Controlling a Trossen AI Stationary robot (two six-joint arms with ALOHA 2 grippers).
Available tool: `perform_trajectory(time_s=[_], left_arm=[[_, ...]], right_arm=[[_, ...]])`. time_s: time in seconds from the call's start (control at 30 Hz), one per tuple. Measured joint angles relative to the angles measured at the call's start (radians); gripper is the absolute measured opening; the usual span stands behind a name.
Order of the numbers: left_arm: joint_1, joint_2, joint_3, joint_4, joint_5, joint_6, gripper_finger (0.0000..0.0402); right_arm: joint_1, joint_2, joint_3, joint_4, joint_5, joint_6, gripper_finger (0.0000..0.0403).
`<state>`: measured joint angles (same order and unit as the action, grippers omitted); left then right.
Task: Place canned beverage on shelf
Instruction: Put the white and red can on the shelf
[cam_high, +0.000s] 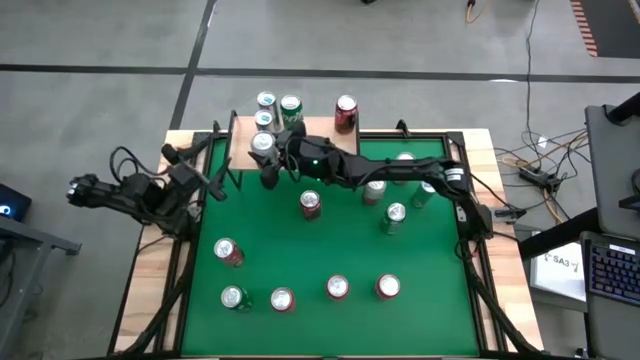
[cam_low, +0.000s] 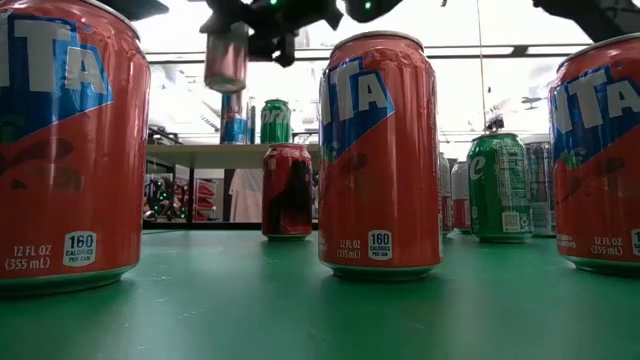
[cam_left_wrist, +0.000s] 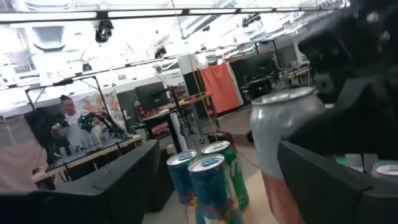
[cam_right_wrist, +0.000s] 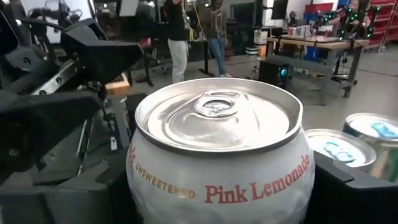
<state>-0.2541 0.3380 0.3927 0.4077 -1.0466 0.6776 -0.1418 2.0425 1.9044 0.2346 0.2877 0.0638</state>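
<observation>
My right gripper (cam_high: 266, 152) is shut on a white can (cam_right_wrist: 217, 149) with "Pink Lemonade" printed on it, reaching in from the table's right. In the low view the can (cam_low: 227, 55) hangs above the light-wood shelf (cam_low: 215, 155) at the table's far left. On the shelf stand two blue cans (cam_left_wrist: 208, 180), a green can (cam_high: 291, 106) and a dark red can (cam_high: 346, 112). My left gripper (cam_high: 216, 186) waits at the table's left edge, open, fingers around nothing. My right gripper pinches the can's side wall (cam_right_wrist: 144, 186) between its two fingers (cam_right_wrist: 93, 196), one on each side. The fingers come level from the table's right. The can stands upright in the hold, lid up, lifted clear above the shelf board.
Several cans stand on the green table: a red one (cam_high: 310, 203) near the middle, one (cam_high: 228, 251) at the left, a row (cam_high: 336, 288) near the front edge, and a group (cam_high: 395, 214) under my right arm. People stand in the room beyond.
</observation>
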Motion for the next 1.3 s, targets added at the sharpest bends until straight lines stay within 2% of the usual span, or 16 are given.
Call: perform_trajectory(time_s=[0.2,0.47,0.87,1.1,1.3], left_arm=[[0.0,-0.087,0.0,-0.097,0.0,-0.039,0.0306],[0.0,-0.148,0.0,-0.14,0.001,-0.048,0.0306],[0.0,-0.155,0.0,-0.157,0.01,-0.05,0.0306],[0.0,-0.155,0.0,-0.158,0.01,-0.05,0.0306],[0.0,-0.154,0.0,-0.163,0.01,-0.05,0.0306]], right_arm=[[-0.016,0.08,0.002,0.092,0.007,0.046,0.028],[-0.015,0.126,0.002,0.166,0.053,0.054,0.028],[-0.016,0.128,0.004,0.047,0.119,0.035,0.028],[-0.018,0.128,0.004,0.049,0.146,0.049,0.028],[-0.018,0.128,0.004,0.031,0.232,0.068,0.0287]])
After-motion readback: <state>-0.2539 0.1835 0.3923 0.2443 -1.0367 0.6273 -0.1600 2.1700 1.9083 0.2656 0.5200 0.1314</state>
